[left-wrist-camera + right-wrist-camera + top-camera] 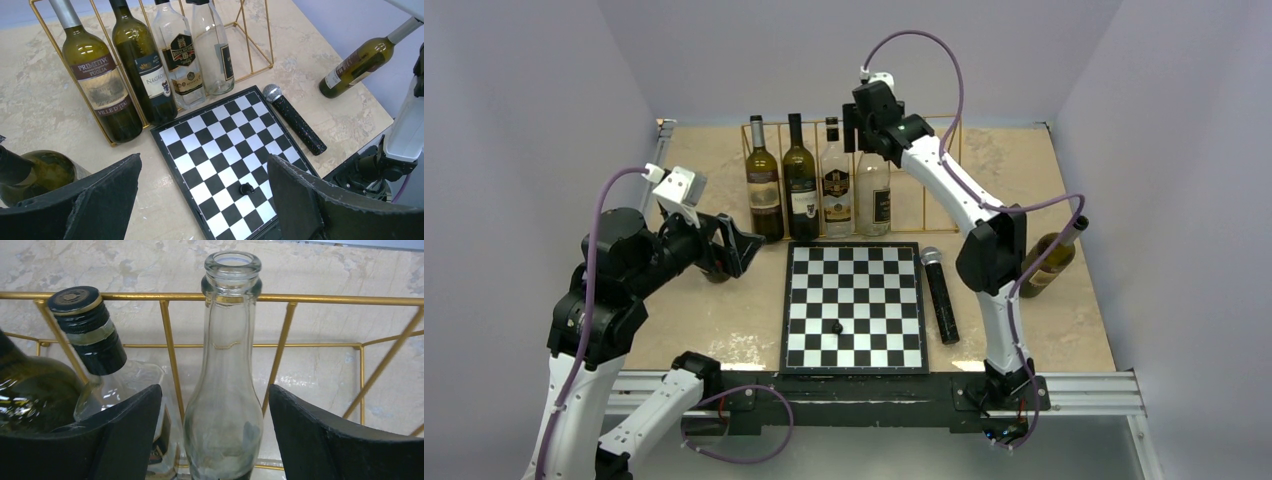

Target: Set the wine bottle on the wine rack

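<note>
A clear bottle (232, 325) is stood upright in the gold rack (320, 300), its neck flanked but not touched by the open jaws of the right gripper (214, 390), while the left gripper (204, 160) is held open beside a green bottle (45, 172) standing on the table (40, 100).

Spread jaws flank clear bottle (224, 410) in wine rack (325, 300).

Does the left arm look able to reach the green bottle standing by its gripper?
Probably yes: the green bottle stands right beside the open left gripper, with nothing between them.
</note>
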`<state>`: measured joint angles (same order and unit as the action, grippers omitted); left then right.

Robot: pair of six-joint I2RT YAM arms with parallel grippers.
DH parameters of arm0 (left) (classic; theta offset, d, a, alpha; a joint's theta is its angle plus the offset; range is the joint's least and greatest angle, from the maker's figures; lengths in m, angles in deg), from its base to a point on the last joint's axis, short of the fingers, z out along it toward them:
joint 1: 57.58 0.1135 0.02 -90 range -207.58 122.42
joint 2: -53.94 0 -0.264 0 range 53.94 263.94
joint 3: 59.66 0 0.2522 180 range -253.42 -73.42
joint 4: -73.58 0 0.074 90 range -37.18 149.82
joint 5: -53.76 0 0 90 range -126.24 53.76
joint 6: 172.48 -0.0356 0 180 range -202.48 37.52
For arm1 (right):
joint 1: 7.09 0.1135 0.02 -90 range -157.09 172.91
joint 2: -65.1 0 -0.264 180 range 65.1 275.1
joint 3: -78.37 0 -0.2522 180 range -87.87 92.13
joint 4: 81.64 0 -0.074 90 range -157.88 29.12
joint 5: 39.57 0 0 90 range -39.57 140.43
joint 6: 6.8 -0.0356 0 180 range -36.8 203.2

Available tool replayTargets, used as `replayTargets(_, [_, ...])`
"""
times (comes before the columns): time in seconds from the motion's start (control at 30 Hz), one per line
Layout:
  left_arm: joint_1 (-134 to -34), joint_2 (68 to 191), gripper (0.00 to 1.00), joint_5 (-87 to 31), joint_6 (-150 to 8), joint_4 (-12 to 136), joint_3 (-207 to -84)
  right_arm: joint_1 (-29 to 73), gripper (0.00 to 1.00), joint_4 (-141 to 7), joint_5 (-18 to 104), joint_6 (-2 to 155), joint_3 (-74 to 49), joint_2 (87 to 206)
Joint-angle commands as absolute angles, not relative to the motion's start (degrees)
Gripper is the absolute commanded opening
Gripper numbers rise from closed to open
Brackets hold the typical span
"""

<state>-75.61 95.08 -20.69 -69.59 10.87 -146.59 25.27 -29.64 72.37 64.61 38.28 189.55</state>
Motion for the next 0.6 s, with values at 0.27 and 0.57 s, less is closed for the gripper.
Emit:
replayTargets(0.27, [-75.36,93.62,0.99,-21.19,-69.59,12.71,-146.65,25.48,0.89,-30.56,77.13,68.07,24.25,162.67])
replayTargets(0.57, [-75.34,92.94,0.99,-20.17,-68.9,13.6,-144.76,24.48,0.89,-18.69,91.59,65.26,9.21,142.42])
